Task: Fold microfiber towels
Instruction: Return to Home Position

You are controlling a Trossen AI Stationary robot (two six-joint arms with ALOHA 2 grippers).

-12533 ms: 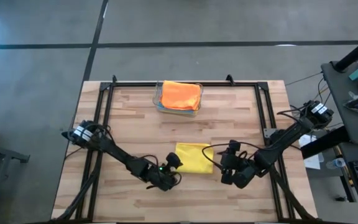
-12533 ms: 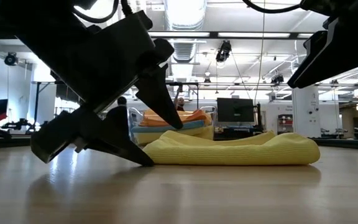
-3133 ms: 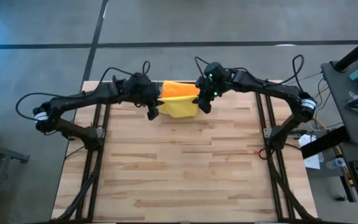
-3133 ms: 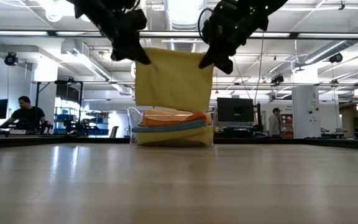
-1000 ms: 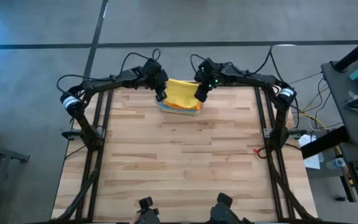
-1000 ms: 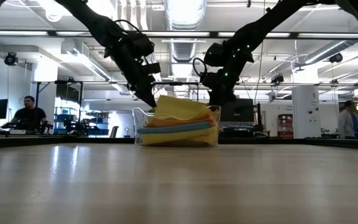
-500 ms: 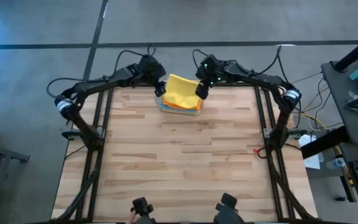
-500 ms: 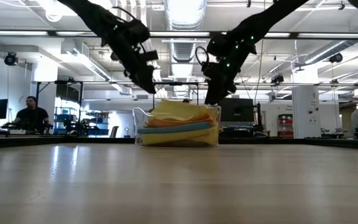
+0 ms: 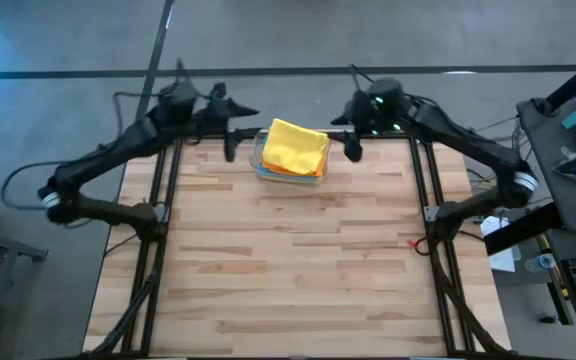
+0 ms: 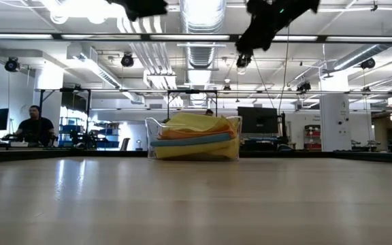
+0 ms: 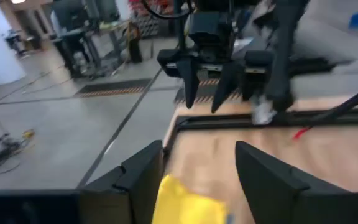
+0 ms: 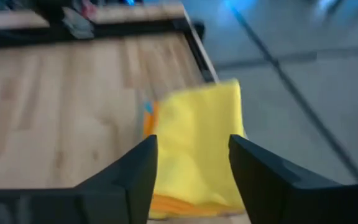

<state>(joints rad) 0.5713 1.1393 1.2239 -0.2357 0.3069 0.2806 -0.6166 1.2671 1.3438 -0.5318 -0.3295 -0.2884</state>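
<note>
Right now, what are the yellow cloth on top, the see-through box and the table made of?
The yellow microfiber towel looks like soft, matte fabric: it slumps in rumpled folds. The bin seems clear, glossy plastic: the stacked cloths show through its wall. The table looks like wood with a slight sheen: pale planks joined in strips.

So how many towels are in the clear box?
4 show, stacked in the clear bin: top yellow towel, orange towel, light blue towel, bottom yellow towel. Another may hide.
</note>
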